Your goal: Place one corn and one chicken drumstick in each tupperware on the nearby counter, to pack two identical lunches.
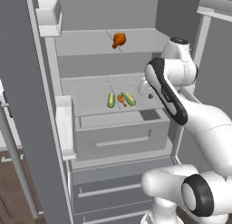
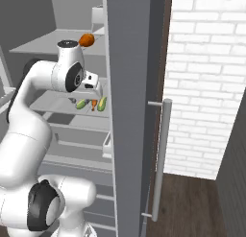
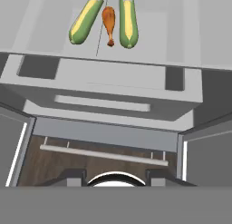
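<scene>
Now we eye corn (image 3: 85, 27) upper left: light, stiff, round; take across middle. Fingers' (image 3: 72, 175) spread: cannot tell.

A drumstick (image 3: 108, 24) lies between two corn ears (image 3: 85, 27) (image 3: 128, 22).

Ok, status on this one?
Gripper empty, in front of fridge shelf. Two corn flank one drumstick; second drumstick above. Nothing blocking.

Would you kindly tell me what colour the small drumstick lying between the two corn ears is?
Orange-brown, the small tapered chicken drumstick shows best in the hand view.
</scene>
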Tool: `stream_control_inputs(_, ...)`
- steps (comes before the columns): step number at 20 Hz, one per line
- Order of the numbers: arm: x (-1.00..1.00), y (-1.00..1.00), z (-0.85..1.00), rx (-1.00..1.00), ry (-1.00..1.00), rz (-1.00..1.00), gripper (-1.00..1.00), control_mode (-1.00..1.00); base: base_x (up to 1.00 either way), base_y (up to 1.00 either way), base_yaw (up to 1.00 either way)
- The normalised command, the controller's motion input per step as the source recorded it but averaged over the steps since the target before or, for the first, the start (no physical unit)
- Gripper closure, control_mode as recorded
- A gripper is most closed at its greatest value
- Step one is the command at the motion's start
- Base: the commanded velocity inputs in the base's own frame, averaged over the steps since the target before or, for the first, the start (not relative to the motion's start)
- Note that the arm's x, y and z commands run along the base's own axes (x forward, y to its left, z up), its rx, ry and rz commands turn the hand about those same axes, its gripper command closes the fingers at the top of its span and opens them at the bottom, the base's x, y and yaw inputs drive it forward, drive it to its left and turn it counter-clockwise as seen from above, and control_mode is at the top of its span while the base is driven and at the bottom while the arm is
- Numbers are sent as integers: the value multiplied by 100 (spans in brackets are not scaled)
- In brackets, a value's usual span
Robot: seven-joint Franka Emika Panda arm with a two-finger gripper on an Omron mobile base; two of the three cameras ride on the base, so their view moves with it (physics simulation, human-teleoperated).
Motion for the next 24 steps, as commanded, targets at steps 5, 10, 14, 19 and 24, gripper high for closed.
stream_control_inputs(5, -64, 0, -3, 0, -9, 0, -100, -100, 0, 0, 0)
stream_control_inputs(10, -14, 97, -62, -27, -16, -6, -100, -100, 0, 0, 0)
stream_control_inputs(14, 48, 11, -39, -4, 2, -1, -100, -100, 0, 0, 0)
stream_control_inputs(19, 97, -7, -37, 2, 4, 0, -100, -100, 0, 0, 0)
stream_control_inputs(24, 78, -8, -7, 8, 0, 6, -100, -100, 0, 0, 0)
